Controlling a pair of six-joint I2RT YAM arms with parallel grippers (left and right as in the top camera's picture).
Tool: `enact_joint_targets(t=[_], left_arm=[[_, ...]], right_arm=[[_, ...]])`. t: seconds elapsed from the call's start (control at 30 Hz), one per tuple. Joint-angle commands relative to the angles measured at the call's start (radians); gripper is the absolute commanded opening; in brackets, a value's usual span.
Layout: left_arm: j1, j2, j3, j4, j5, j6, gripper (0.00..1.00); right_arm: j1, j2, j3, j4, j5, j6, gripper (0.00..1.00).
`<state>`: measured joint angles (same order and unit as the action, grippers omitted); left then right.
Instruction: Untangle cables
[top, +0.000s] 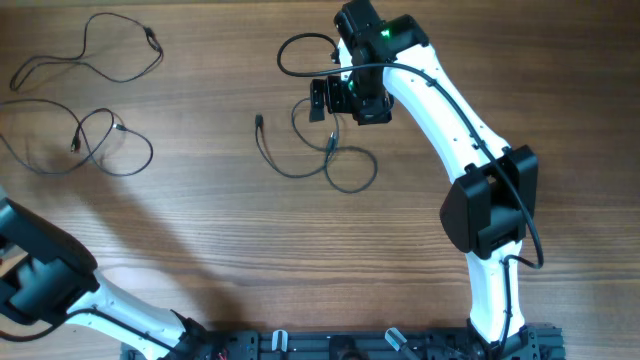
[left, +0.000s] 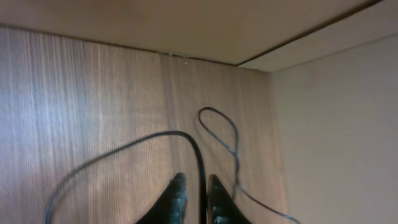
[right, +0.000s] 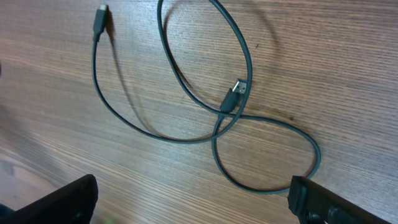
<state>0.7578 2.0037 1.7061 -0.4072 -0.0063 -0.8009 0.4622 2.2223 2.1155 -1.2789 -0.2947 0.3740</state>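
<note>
Overhead, near edge: the left arm (top: 60, 290) lies low across the near left corner of the table (top: 250, 250), and its jaws are out of that picture.
Left jaws: in the left wrist view the left gripper (left: 196, 198) has its jaws nearly together. A black cable (left: 186, 138) runs down into the slit, and I cannot tell whether it is pinched.
Beyond them: a thinner wire (left: 219, 118) loops toward the table's edge.
Right arm (top: 480, 210): it reaches from the near edge to the far middle.
Right jaws: the right gripper (top: 335, 98) is spread wide and holds nothing, above the middle cable (right: 249, 59).
Middle cable: it lies in loose loops that cross. One plug (right: 235, 94) sits at the crossing and the other plug (right: 99, 18) lies out to the side.
Far left: an upper cable (top: 152, 40) and a lower cable (top: 120, 127) lie near each other in separate loops, well apart from the middle one.
</note>
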Motion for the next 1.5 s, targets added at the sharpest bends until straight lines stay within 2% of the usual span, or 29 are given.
enact_joint_targets(t=[0.0,0.03,0.07,0.1,0.13,0.17,0.23,0.37,0.4,0.47,0.5,0.6,0.7,0.83,0.93,1.03,1.1,1.13,1.17,1.2,1.27,1.33,1.4,1.47], left_arm=[[0.005,0.069,0.013,-0.027,-0.022,0.047,0.33],[0.005,0.085,0.013,-0.032,-0.022,0.068,0.41],[0.005,0.103,0.013,-0.042,-0.022,0.097,0.56],[0.005,0.111,0.013,-0.050,-0.023,0.123,0.56],[0.005,0.117,0.013,-0.060,-0.034,0.159,0.49],[0.005,0.117,0.013,-0.069,-0.045,0.201,0.45],[0.005,0.117,0.013,-0.084,-0.045,0.257,0.54],[0.005,0.109,0.013,-0.118,-0.055,0.304,0.54],[0.005,0.099,0.013,-0.118,-0.102,0.304,0.67],[0.005,0.079,0.013,-0.117,-0.198,0.304,0.75],[0.005,0.051,0.013,-0.109,-0.322,0.304,1.00],[0.004,0.026,0.013,-0.100,-0.302,0.327,1.00],[0.003,-0.006,0.013,-0.031,-0.119,0.322,1.00],[-0.008,-0.097,0.013,0.052,-0.042,0.262,0.99],[-0.011,-0.104,0.013,-0.006,0.105,0.262,0.82],[-0.019,-0.091,0.013,-0.098,0.137,0.262,0.45],[-0.040,-0.059,0.013,-0.138,0.136,0.275,0.47],[-0.050,-0.040,0.013,-0.155,0.136,0.280,0.54],[-0.060,-0.015,0.013,-0.163,0.136,0.307,0.75],[-0.067,0.009,0.013,-0.161,0.133,0.344,0.86],[-0.074,0.068,0.013,-0.148,0.025,0.424,0.94],[-0.068,0.137,0.013,-0.138,-0.135,0.483,0.92],[-0.056,0.187,0.013,-0.100,-0.137,0.541,0.84],[-0.048,0.214,0.013,-0.072,-0.137,0.549,0.82]], right_arm=[[0.006,0.014,0.003,0.018,-0.014,0.023,1.00],[0.006,0.014,0.003,0.018,-0.018,0.023,1.00],[0.006,0.014,0.003,0.018,-0.018,0.023,1.00],[0.006,0.014,0.003,0.016,-0.018,0.022,1.00],[0.006,0.014,0.003,0.014,-0.018,0.022,1.00],[0.006,0.014,0.003,0.014,-0.018,0.021,1.00],[0.006,0.015,0.003,0.017,-0.017,0.020,1.00],[0.006,0.014,0.003,0.017,-0.017,0.018,1.00],[0.006,0.014,0.003,0.014,-0.017,0.018,1.00],[0.006,0.014,0.003,0.014,-0.017,0.018,1.00],[0.006,0.014,0.003,0.014,-0.016,0.005,1.00],[0.006,0.014,0.003,0.028,-0.017,-0.004,1.00],[0.006,0.014,0.003,0.037,-0.017,-0.004,1.00],[0.006,0.014,0.003,0.038,-0.018,-0.003,1.00],[0.006,0.014,0.003,0.041,-0.018,-0.003,1.00],[0.006,0.014,0.003,0.040,-0.018,-0.003,1.00],[0.006,0.014,0.003,0.041,-0.020,0.000,1.00],[0.006,0.014,0.003,0.044,-0.020,0.000,1.00],[0.006,0.014,0.003,0.045,-0.020,0.003,1.00],[0.006,0.014,0.003,0.043,-0.021,0.004,1.00],[0.006,0.015,0.003,0.033,-0.020,0.004,1.00],[0.006,0.014,0.003,0.029,-0.020,0.004,1.00],[0.006,0.014,0.003,0.029,-0.020,0.022,1.00],[0.006,0.015,0.003,0.029,-0.020,0.023,1.00]])
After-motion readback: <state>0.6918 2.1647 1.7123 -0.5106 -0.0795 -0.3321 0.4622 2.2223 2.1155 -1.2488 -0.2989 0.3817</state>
